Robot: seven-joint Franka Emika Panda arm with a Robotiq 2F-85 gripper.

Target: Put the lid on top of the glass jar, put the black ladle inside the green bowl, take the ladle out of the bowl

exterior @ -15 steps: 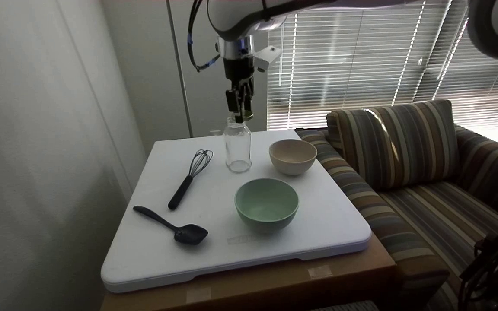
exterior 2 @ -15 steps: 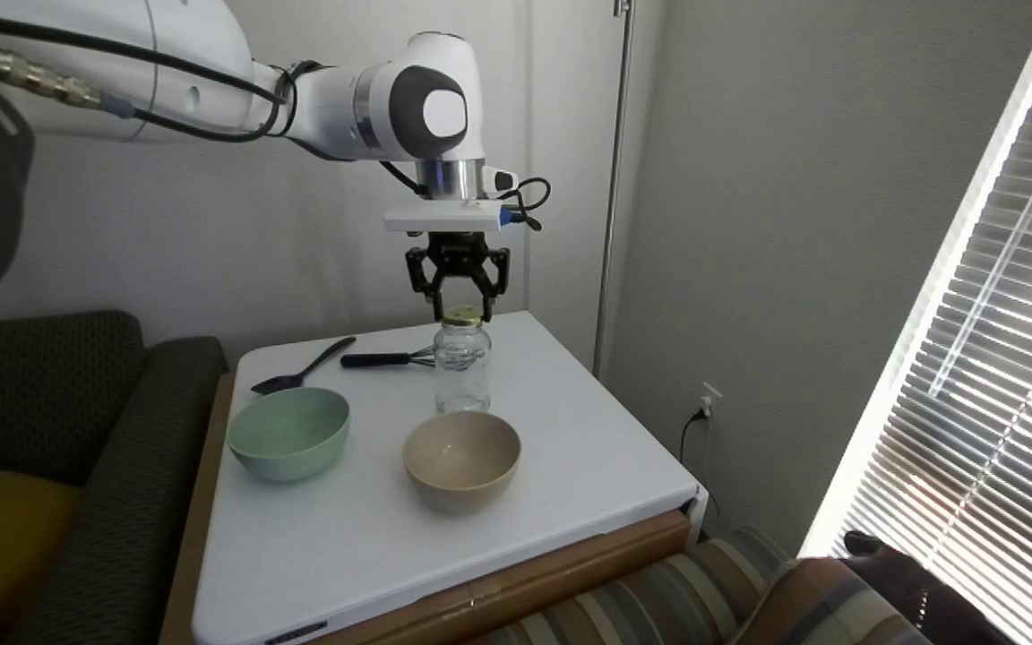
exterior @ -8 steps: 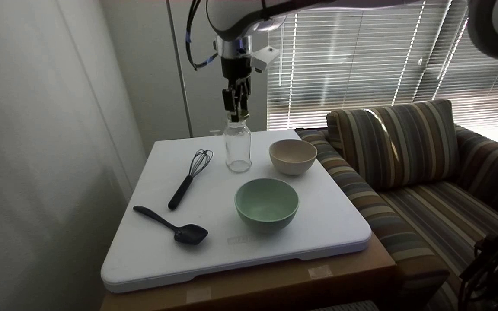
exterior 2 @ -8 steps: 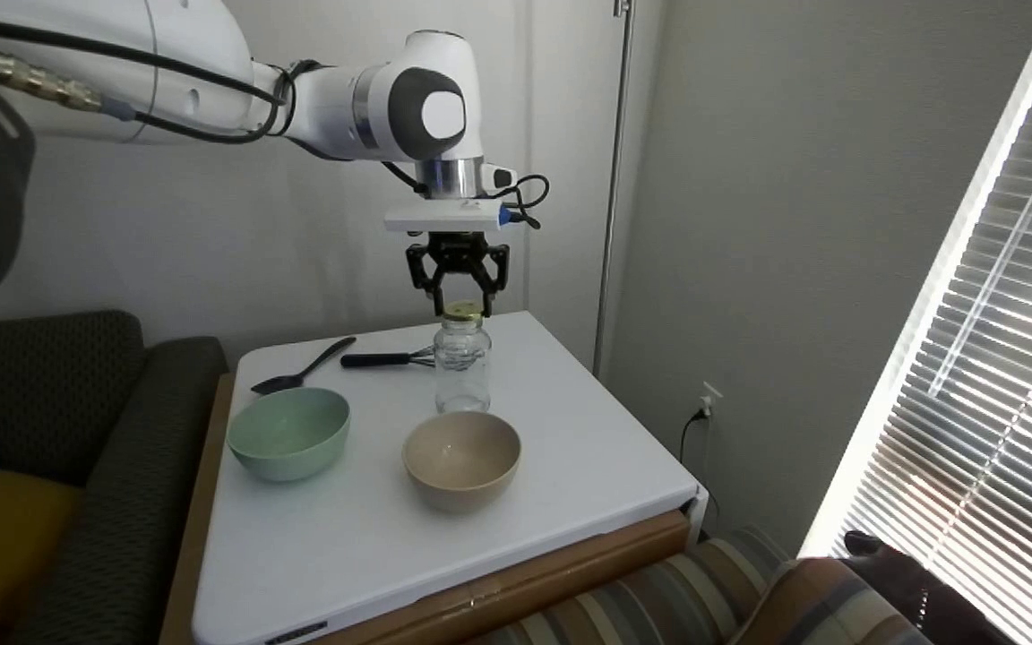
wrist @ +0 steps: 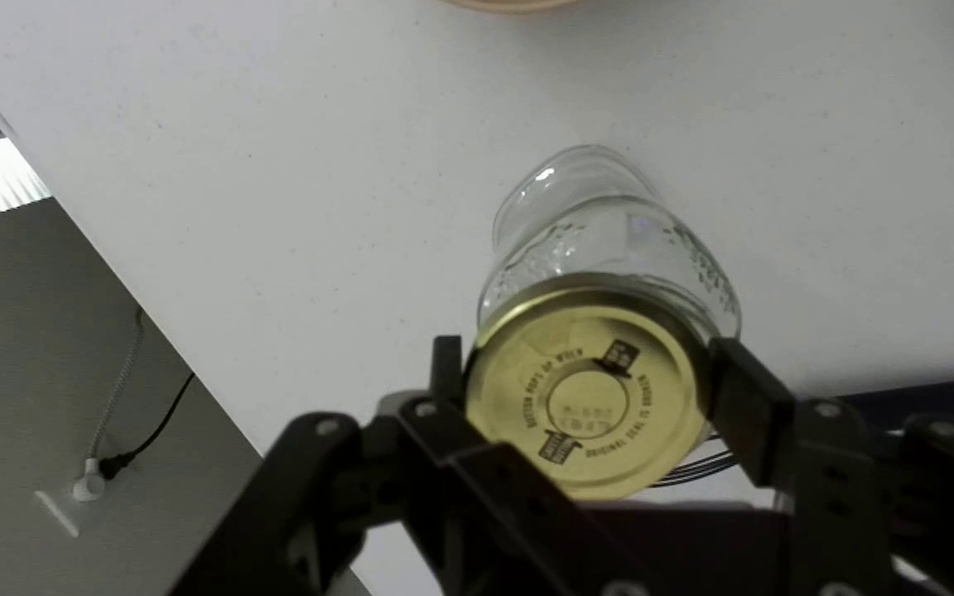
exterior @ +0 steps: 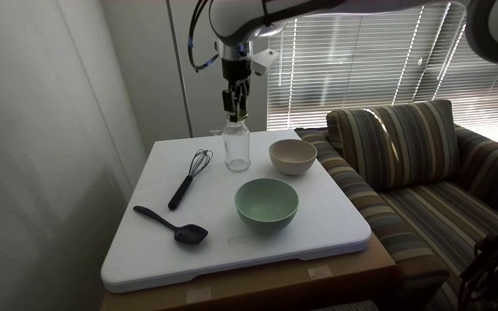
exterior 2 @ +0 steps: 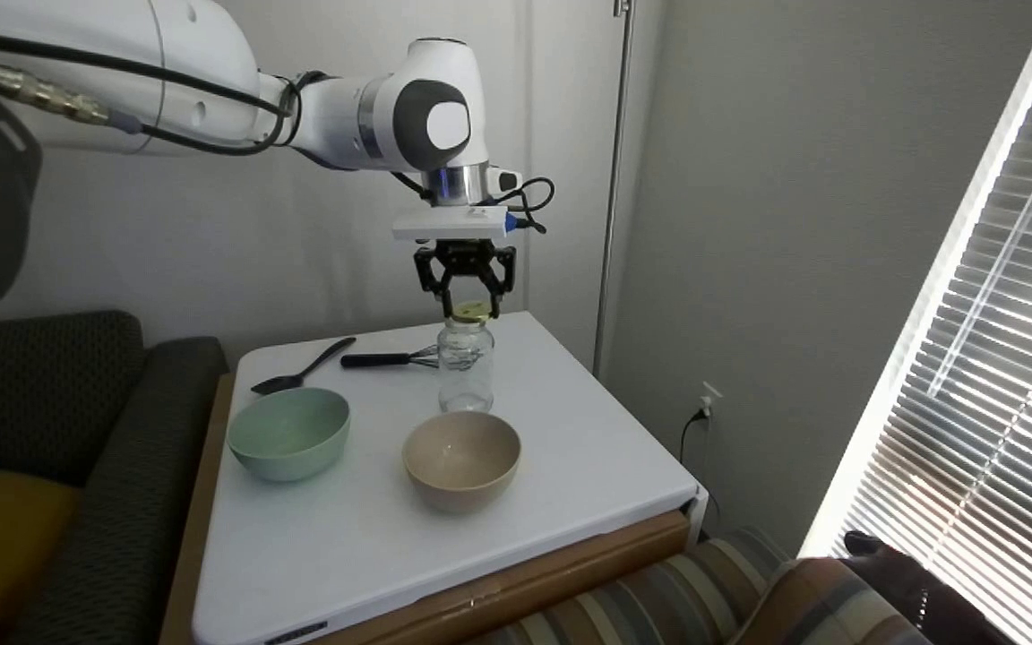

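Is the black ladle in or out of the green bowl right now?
Out: in an exterior view the black ladle lies on the white tabletop, with a visible gap between it and the green bowl.

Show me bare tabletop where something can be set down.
Free on the white tabletop: between the black wire whisk and the round mint-green bowl; and, in an exterior view, right of the round beige bowl to the edge. Crowded: around the clear glass jar, at whose mouth the black gripper holds the round yellow lid.
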